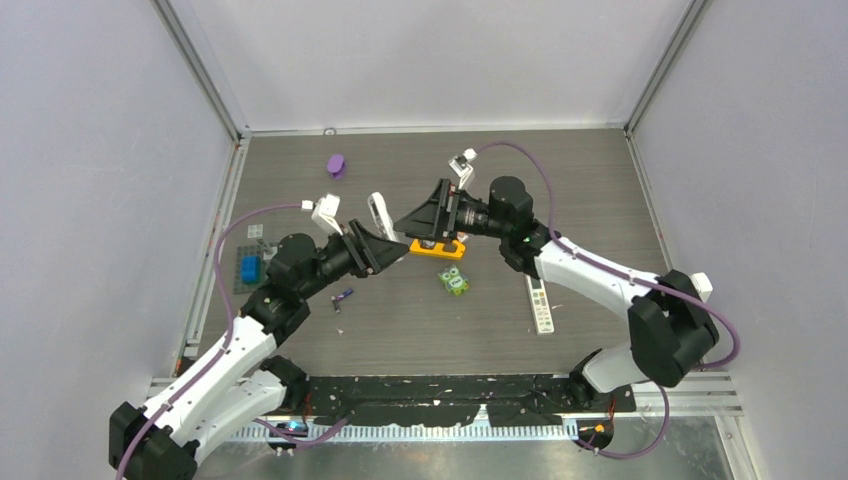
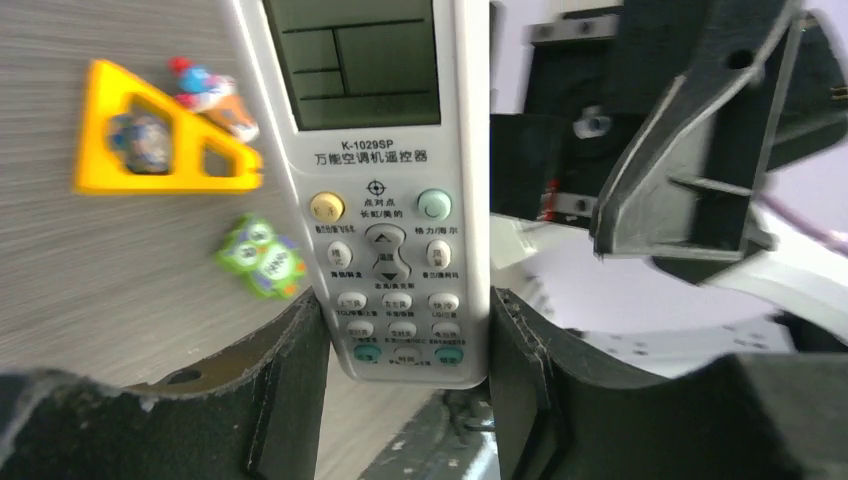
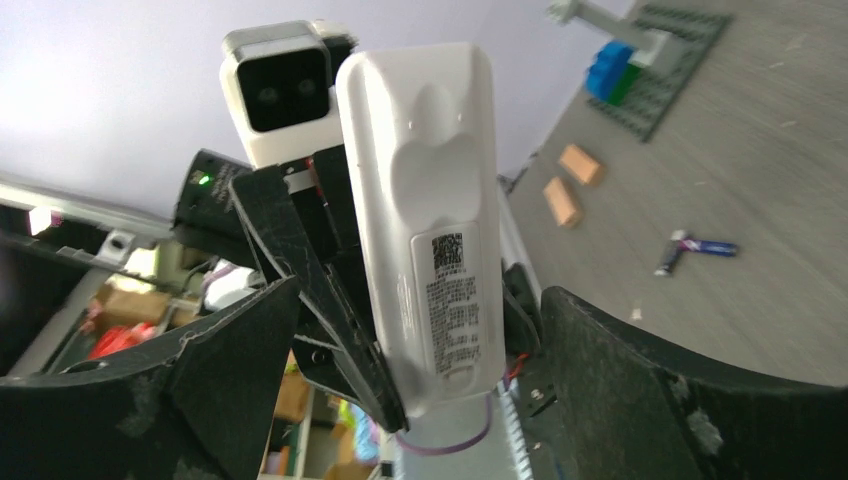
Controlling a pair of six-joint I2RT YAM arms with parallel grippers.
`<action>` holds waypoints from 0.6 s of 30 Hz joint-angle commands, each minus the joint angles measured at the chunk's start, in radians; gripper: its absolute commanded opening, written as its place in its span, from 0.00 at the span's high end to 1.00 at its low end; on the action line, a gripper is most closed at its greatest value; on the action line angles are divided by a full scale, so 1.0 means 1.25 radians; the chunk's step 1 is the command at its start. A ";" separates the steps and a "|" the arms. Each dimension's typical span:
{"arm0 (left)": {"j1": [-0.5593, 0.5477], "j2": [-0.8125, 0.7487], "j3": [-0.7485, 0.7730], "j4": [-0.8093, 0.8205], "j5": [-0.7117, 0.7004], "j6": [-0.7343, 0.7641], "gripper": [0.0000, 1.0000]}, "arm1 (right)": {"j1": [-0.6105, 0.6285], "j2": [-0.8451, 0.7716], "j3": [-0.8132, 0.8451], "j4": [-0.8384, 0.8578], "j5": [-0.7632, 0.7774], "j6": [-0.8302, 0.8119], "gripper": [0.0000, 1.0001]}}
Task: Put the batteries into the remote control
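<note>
On its side, remote control [image 2: 385,200] is clamped in left hand [image 2: 405,345]

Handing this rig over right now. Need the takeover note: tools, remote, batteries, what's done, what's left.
Left tool: shut on the white remote, held off the table, buttons facing its wrist camera.
Right tool: open, fingers either side of the remote's back, not touching it.
Batteries: lying on the table by the left arm, none picked up.
Done: remote lifted.
Left: back cover looks still on; open it, fetch the batteries, load them.
</note>
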 commanded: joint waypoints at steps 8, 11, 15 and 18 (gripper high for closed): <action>0.005 0.216 0.238 -0.472 -0.404 0.274 1.00 | -0.071 -0.142 0.006 -0.595 0.537 -0.399 0.04; 0.008 0.310 0.290 -0.500 -0.454 0.310 1.00 | -0.093 -0.156 -0.048 -0.662 0.695 -0.434 0.03; 0.032 0.469 0.385 -0.548 -0.456 0.346 1.00 | -0.147 -0.185 -0.089 -0.726 0.758 -0.447 0.02; 0.038 0.588 0.479 -0.597 -0.472 0.376 1.00 | -0.189 -0.196 -0.103 -0.770 0.792 -0.455 0.03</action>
